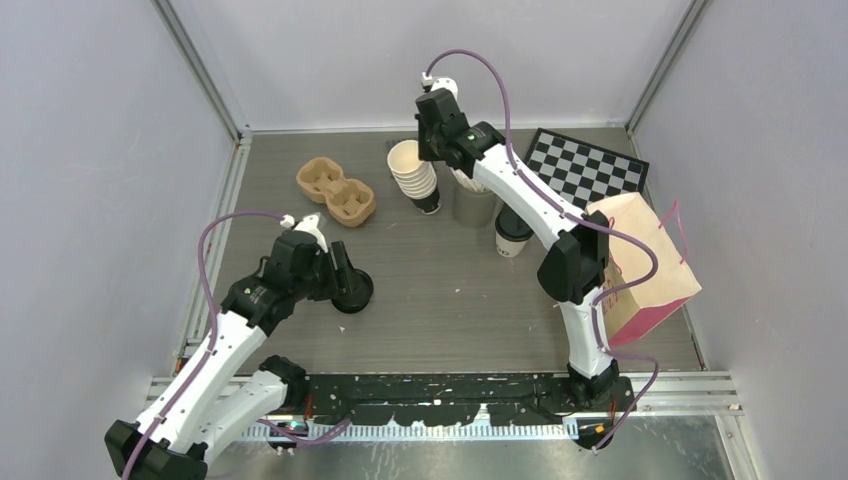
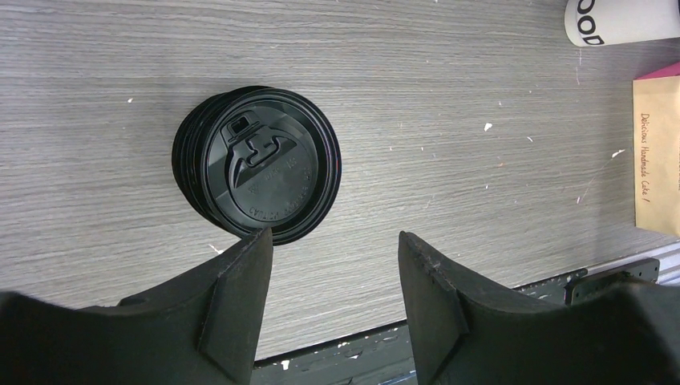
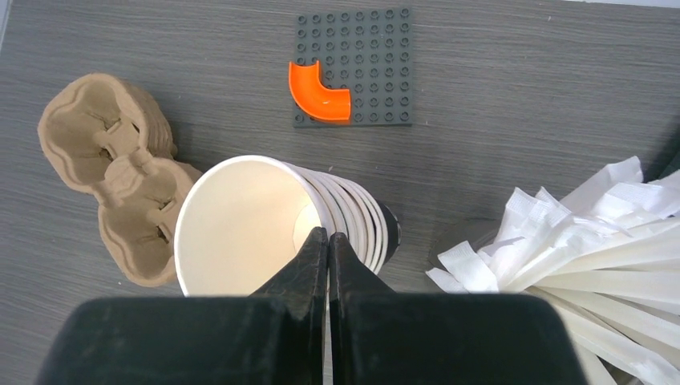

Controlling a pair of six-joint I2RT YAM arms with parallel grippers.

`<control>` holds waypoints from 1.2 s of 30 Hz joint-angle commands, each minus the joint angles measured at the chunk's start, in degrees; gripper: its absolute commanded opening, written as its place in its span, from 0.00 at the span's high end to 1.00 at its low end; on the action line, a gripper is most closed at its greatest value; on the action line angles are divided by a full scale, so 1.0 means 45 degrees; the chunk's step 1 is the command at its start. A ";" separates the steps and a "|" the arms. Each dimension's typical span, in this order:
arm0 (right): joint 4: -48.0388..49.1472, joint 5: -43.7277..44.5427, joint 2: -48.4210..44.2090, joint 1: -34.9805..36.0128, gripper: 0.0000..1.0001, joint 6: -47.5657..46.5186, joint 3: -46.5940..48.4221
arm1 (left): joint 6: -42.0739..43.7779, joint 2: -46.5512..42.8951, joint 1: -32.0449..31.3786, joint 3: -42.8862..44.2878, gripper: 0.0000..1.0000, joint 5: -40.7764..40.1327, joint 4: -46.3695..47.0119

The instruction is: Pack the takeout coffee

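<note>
Left claw [image 2: 335, 241] half open, empty, lid stack [image 2: 261, 164] at its 11 o'clock; could grab several lids at once. Right claw [image 3: 329, 241] closed, maybe pinching cup stack [image 3: 240, 224] rim. Takeout coffee [image 1: 513, 235] stands at that stack's 4 o'clock.

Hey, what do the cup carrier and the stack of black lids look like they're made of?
Cup carrier: likely moulded paper pulp, matte tan, rough fibrous surface. Stack of black lids: seemingly thin plastic, slight sheen, crisp embossed lettering.
</note>
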 commanded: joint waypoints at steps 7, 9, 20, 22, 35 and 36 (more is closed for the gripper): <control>0.0452 0.0187 -0.1401 -0.0462 0.83 0.0217 -0.0472 | 0.0097 -0.0067 0.0041 0.0009 0.39 -0.0171 0.0277; 0.0301 0.0161 -0.1282 -0.0479 0.82 0.0131 -0.0464 | 0.0092 -0.0059 0.0041 0.0024 0.39 -0.0191 0.0287; -0.0207 0.0023 -0.1034 -0.0547 0.83 -0.0082 -0.0151 | 0.0125 0.0251 0.0038 0.0313 0.34 -0.0686 0.0996; -0.0241 -0.0496 -0.1148 -0.0526 0.83 -0.0064 -0.0130 | 0.0195 0.1001 0.0058 0.1055 0.30 -0.1305 0.1741; 0.2119 -0.0135 -0.3330 0.2051 0.47 -0.1769 -0.4304 | 0.0710 0.2341 0.1546 0.3843 0.29 -0.2097 0.0260; 0.2612 0.0222 -0.3541 0.2457 0.44 -0.1945 -0.4877 | 0.0762 0.2051 0.1828 0.3762 0.28 -0.2070 0.0152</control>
